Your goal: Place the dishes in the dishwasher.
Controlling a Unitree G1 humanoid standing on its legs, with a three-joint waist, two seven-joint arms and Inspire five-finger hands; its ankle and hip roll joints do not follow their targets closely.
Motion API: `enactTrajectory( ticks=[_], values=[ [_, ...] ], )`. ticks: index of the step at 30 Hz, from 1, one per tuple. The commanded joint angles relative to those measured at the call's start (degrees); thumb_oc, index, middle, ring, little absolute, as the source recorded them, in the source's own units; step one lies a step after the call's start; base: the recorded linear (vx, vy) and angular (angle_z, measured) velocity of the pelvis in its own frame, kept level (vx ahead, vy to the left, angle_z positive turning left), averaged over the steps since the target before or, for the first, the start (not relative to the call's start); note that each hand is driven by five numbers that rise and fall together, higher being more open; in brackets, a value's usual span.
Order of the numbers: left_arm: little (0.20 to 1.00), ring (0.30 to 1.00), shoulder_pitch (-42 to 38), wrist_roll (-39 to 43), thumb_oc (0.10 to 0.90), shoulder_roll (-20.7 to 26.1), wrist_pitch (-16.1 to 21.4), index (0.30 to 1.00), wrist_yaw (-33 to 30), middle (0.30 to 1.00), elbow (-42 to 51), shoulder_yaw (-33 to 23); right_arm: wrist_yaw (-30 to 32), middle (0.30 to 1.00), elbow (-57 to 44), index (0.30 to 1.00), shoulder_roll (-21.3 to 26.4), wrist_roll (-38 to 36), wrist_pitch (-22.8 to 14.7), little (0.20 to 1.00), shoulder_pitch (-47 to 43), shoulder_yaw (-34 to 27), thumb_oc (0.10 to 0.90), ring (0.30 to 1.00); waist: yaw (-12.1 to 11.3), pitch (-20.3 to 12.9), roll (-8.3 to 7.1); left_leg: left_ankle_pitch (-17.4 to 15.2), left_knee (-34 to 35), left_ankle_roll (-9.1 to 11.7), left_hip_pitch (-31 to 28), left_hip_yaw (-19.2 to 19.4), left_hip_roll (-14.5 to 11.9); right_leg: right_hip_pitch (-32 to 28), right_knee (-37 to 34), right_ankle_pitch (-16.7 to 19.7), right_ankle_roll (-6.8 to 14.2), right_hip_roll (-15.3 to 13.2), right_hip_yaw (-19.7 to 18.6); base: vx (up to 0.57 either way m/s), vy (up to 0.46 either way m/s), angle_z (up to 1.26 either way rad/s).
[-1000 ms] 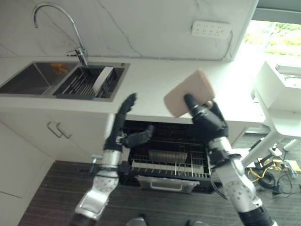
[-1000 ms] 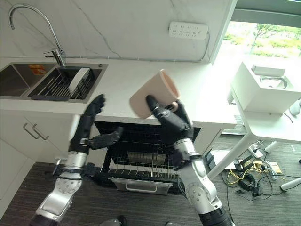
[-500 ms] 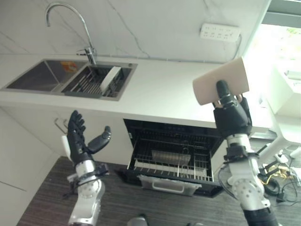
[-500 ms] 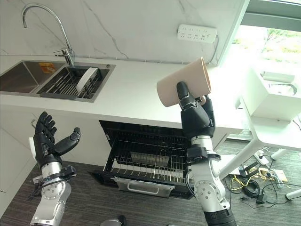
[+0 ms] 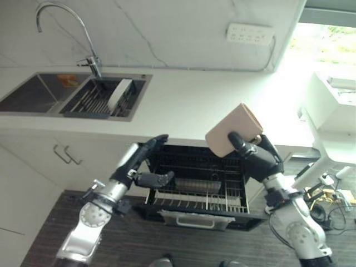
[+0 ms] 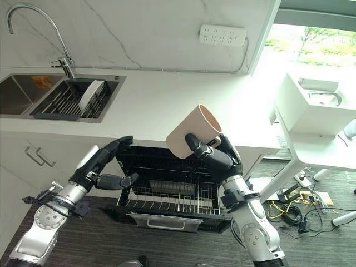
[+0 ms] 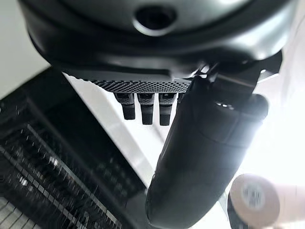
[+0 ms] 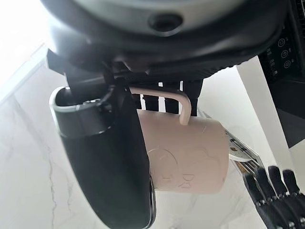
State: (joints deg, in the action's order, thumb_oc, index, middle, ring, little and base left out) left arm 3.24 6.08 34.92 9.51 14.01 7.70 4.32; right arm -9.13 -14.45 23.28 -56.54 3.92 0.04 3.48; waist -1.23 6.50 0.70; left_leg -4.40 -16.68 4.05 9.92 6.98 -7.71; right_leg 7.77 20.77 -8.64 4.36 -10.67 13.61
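Right hand [image 6: 219, 158] grips a pink mug [image 6: 192, 132] above the open dishwasher [image 6: 172, 192]; left hand [image 6: 103, 167], fingers spread wide, beside white counter [image 6: 150, 105].

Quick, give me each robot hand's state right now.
Left robot hand: open, fingers straight, holding nothing, in front of the open dishwasher.
Right robot hand: shut on the beige mug.

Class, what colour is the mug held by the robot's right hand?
Pale pink mug; clearest in the right wrist view.
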Motion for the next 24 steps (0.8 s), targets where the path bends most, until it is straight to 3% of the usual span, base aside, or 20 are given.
enactTrajectory(
  ticks=[1,4,6,7,10,17,24],
  values=[
    [0.9,0.9,-7.14,2.74,0.8,1.11,3.54,0.9,1.1,0.9,7.31,-1.73,-4.79,0.3,-5.79,0.3,1.72,1.41,-2.98,0.3,-6.07,-3.61,0.4,0.3,0.28,0.73,0.48,-2.79,-0.51,4.08,-1.98,-3.15,-5.43,-2.09,-3.58,0.74,5.68,-3.29,-2.19,-0.11,0.023,-0.01],
    [0.9,0.9,-11.98,1.98,0.8,3.56,3.66,0.9,0.04,0.9,6.7,0.52,-5.08,0.3,-4.53,0.3,4.8,2.32,-4.21,0.3,-9.15,-3.06,0.4,0.3,0.43,3.74,0.37,-2.0,-0.51,4.24,1.47,-4.1,-5.52,1.27,-3.58,1.78,5.6,-3.26,-2.72,-0.29,-0.008,0.0],
    [0.9,0.9,-15.85,4.13,0.8,7.02,2.3,0.9,0.23,0.9,6.54,1.13,-5.55,0.3,-4.21,0.3,7.6,1.24,-3.71,0.3,-11.84,-3.37,0.4,0.3,0.81,7.02,0.25,-1.23,-0.51,4.21,4.63,-4.69,-5.15,4.49,-3.58,2.88,5.46,-2.96,-3.66,-0.44,0.005,0.05],
    [0.9,0.9,-19.27,5.08,0.8,9.26,1.27,0.9,-0.52,0.9,5.67,1.76,-6.25,0.3,-2.76,0.3,9.59,1.83,-3.36,0.3,-15.68,-3.18,0.4,0.3,1.21,10.21,0.44,-0.5,-0.51,4.06,7.21,-4.93,-4.86,7.02,-3.58,3.81,5.04,-2.59,-4.31,-0.39,0.042,0.02],
    [0.9,0.9,-21.09,5.46,0.8,10.6,-0.74,0.9,-0.85,0.9,5.2,2.1,-6.71,0.3,-2.73,0.3,11.1,3.9,-3.41,0.3,-18.12,-2.04,0.4,0.3,1.38,12.21,0.39,-0.32,-0.51,3.76,8.18,-4.72,-4.61,8.34,-3.58,4.3,4.92,-2.5,-4.74,-0.18,0.03,0.0],
    [0.9,0.9,-22.77,4.51,0.8,11.41,-6.97,0.9,2.16,0.9,4.63,2.17,-5.21,0.3,-3.99,0.3,10.64,6.48,-2.7,0.3,-20.41,-1.59,0.4,0.3,1.48,13.3,-0.04,-0.35,-0.51,3.66,8.56,-3.99,-4.66,9.13,-3.58,4.59,5.2,-2.77,-4.69,-0.05,0.006,-0.01],
    [0.9,0.9,-23.87,4.94,0.8,13.35,-17.92,0.9,9.41,0.9,3.27,3.34,-4.27,0.3,-3.93,0.3,12.44,7.79,-1.58,0.3,-21.76,-2.06,0.4,0.3,2.0,13.1,0.59,-0.29,-0.51,4.0,8.23,-3.05,-5.01,9.02,-3.58,4.56,5.4,-3.16,-4.44,-0.03,0.015,-0.02]
  ],
)
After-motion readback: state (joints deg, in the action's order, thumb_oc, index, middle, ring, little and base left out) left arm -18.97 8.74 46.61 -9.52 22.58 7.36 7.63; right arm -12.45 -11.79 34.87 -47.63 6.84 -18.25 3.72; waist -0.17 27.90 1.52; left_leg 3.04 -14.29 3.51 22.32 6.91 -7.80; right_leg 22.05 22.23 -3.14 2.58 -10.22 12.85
